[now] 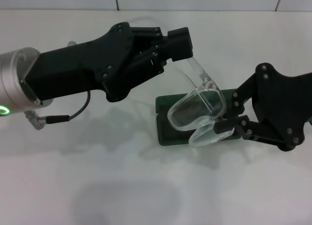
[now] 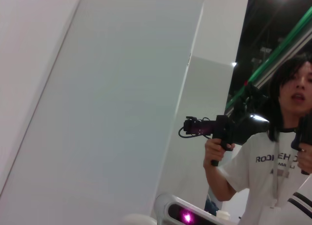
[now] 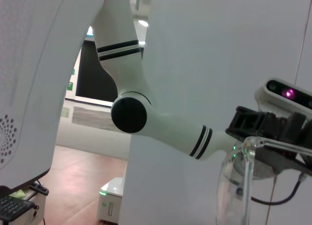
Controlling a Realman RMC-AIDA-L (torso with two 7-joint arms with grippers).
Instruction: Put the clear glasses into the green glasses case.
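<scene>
Looks like a robotics lab or demo hall. White tabletop (image 1: 146, 186) backed by plain white partition panels (image 2: 122, 88). Beyond the panels, a dark ceiling with green beams (image 2: 278, 54) and spotlights. Beside the panels, an operator in a printed white T-shirt (image 2: 278, 171) gripping handheld controllers (image 2: 214, 130). Below, reddish floor with a small white device (image 3: 111, 205).

case (image 1: 168, 118): mostly hidden behind the glasses (image 1: 197, 110)
right gripper (image 1: 225, 126): arm cut off by the edge
left gripper (image 1: 187, 42): fingertips discernible
</scene>
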